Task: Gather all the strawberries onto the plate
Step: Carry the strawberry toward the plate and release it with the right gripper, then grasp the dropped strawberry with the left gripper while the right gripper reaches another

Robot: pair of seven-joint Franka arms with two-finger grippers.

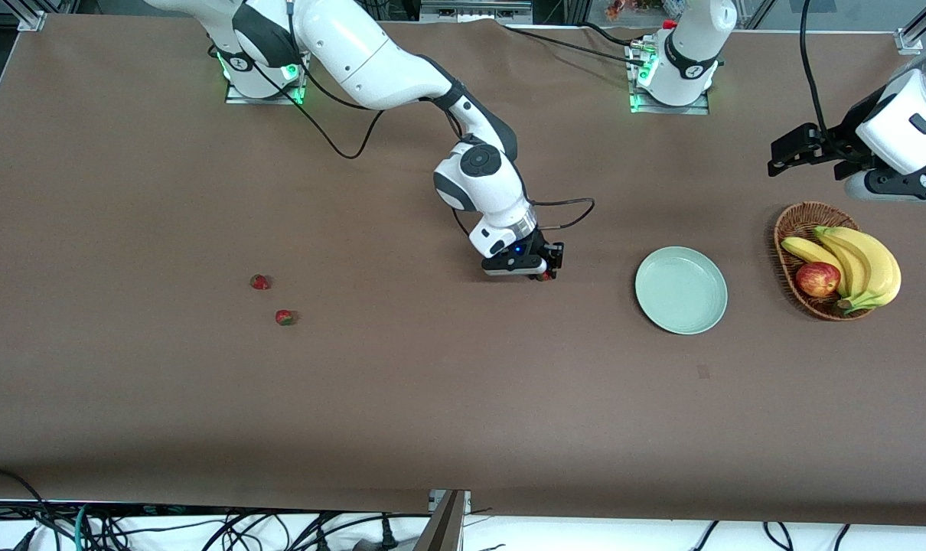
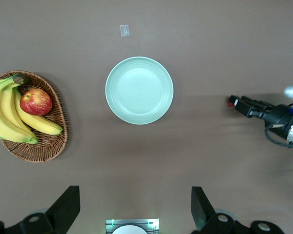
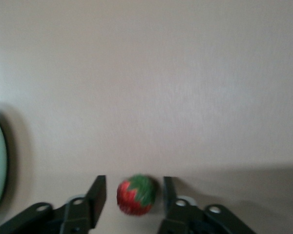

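Strawberry (image 3: 135,196) between right gripper (image 3: 133,200) jaws, leafy cap pointing away from wrist

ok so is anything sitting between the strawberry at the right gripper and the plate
Nothing visible does. The strawberry sits between the fingers of the right gripper, and only bare table lies from there to the plate. The basket sits past the plate, toward the left arm's end.
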